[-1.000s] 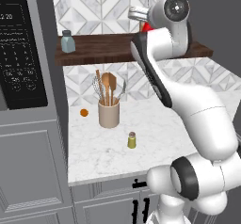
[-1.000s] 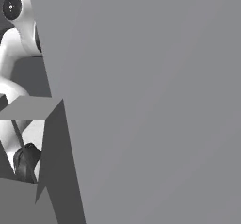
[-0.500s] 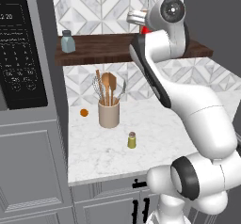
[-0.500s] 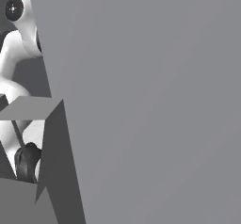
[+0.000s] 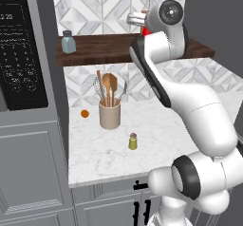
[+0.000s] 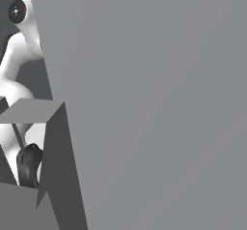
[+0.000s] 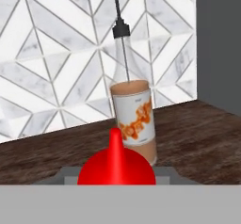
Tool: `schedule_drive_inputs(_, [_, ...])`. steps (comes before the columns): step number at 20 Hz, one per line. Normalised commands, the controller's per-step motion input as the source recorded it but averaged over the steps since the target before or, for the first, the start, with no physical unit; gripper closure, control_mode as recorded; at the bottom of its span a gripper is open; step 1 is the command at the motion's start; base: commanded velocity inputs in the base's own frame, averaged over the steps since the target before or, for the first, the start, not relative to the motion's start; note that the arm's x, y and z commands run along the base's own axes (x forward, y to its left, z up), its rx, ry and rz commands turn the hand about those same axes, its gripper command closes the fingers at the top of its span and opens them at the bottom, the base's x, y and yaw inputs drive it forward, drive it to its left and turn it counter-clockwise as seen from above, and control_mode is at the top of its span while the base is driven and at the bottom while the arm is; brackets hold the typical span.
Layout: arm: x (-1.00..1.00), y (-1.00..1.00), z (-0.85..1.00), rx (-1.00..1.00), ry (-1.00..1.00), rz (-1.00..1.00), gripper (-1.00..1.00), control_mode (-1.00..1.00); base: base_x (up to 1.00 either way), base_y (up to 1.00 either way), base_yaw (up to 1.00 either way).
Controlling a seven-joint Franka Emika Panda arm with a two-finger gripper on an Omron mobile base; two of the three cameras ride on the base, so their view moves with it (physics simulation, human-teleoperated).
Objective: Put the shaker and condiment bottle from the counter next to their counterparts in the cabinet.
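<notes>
In the left base view the white arm is reaching up over the white marble counter (image 5: 156,125) to the dark brown shelf board (image 5: 104,47), and its claw (image 5: 142,26) is sitting high above the board's right part, mostly hidden behind the wrist, with a sliver of the red condiment bottle (image 5: 145,30) peeking out beside it. Far off to the claw's left on the same board, the blue-grey shaker (image 5: 68,42) is standing alone. Well below the claw, down on the counter, the yellow-green shaker (image 5: 133,141) is standing upright and untouched, near the beige utensil holder (image 5: 109,113) with its wooden spoons and whisk; a small orange ball (image 5: 84,113) is lying beside that holder. In the right base view a flat grey panel (image 6: 159,103) is blocking nearly everything, with part of the white arm showing at the left edge. In the hand view the claw is gripping the red condiment bottle (image 7: 116,164), closed on its sides, the pointed nozzle rising up between the jaws. Just beyond the claw, the tall clear bottle with the orange label (image 7: 132,110) is standing upright on the shelf board (image 7: 197,138) against the geometric tiles (image 7: 52,68). By my reading the first delivery is nearing its end: the red bottle is being carried and has yet to be set down and released, and the yellow-green shaker has still to be fetched.
</notes>
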Motion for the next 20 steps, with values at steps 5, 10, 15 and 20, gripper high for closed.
schedule_drive_inputs(5, [0.3, 0.0, -0.05, -0.06, 0.05, 0.0, 1.0, -1.0, 0.0, 0.0, 0.0])
schedule_drive_inputs(10, [0.22, 0.0, -0.01, -0.01, 0.06, 0.01, 1.0, -1.0, 0.0, 0.0, 0.0])
schedule_drive_inputs(15, [0.06, 0.03, -0.01, 0.0, 0.07, 0.03, 1.0, -1.0, 0.0, 0.0, 0.0])
schedule_drive_inputs(20, [0.13, 0.03, -0.06, 0.0, 0.05, 0.02, 1.0, -1.0, 0.0, 0.0, 0.0])
